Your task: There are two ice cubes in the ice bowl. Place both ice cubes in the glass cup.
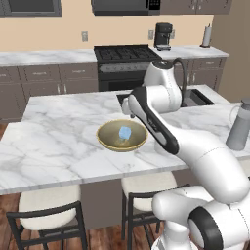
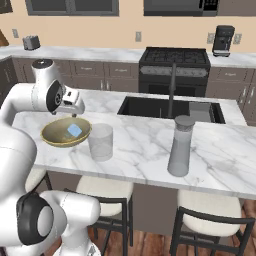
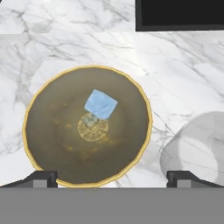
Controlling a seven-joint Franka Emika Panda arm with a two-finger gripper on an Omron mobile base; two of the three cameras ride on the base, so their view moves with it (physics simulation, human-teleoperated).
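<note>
The golden-tan ice bowl sits on the marble island. One pale-blue ice cube lies near its middle, over the bowl's centre mark; I cannot make out a second cube apart from it. The clear glass cup stands upright just right of the bowl, almost touching it. My gripper hovers above the bowl's near rim, open, fingertips wide apart with nothing between them. In the left base view my arm hides the cup.
A grey jug stands farther right on the island. The dark sink with its faucet lies behind the cup. Stools are tucked under the island's near edge.
</note>
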